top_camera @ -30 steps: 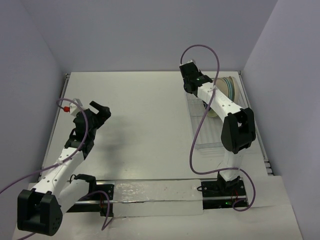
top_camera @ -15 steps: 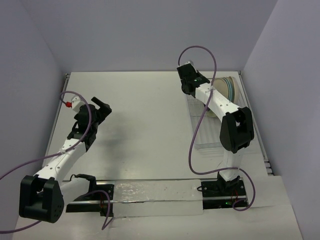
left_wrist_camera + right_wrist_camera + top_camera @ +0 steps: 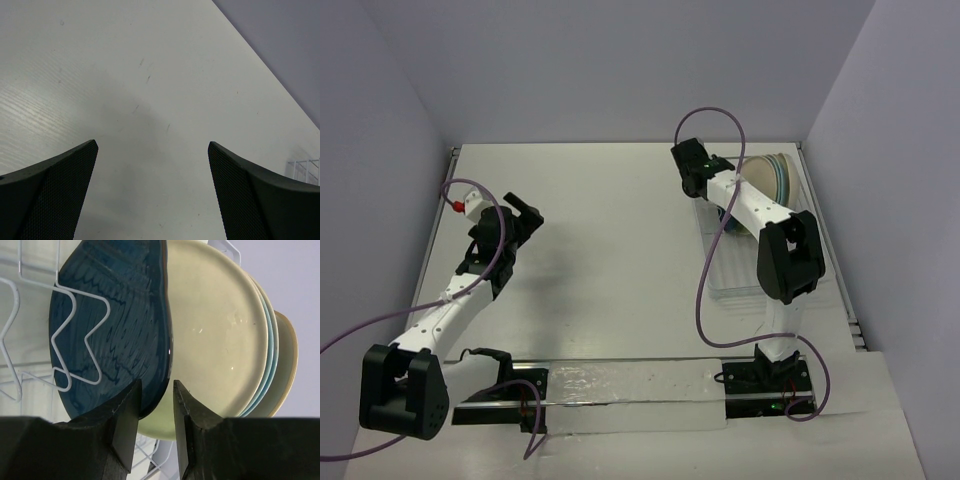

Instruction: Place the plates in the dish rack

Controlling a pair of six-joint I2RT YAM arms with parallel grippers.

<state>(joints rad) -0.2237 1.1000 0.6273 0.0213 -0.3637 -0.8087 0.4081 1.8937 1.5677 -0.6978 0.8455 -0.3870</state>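
Note:
The dish rack (image 3: 732, 272) stands at the right of the table, its white wire (image 3: 15, 305) close in the right wrist view. Several plates (image 3: 770, 176) stand on edge at its far end: the dark blue plate (image 3: 115, 330) in front, then a pale cream-green plate (image 3: 220, 340), a light-blue-rimmed plate (image 3: 270, 355) and a cream plate (image 3: 291, 347). My right gripper (image 3: 156, 392) (image 3: 706, 174) sits at the dark blue plate's lower rim, which runs into the narrow gap between its slightly parted fingers. My left gripper (image 3: 152, 144) (image 3: 527, 214) is open over bare table with nothing in it.
A corner of the rack (image 3: 305, 168) shows at the right edge of the left wrist view. Purple cables loop above both arms. The walls close in the table at the back and on both sides.
The right wrist has shifted a little left and toward the near side, away from the plate stack. The left arm has moved its wrist slightly right and toward the back.

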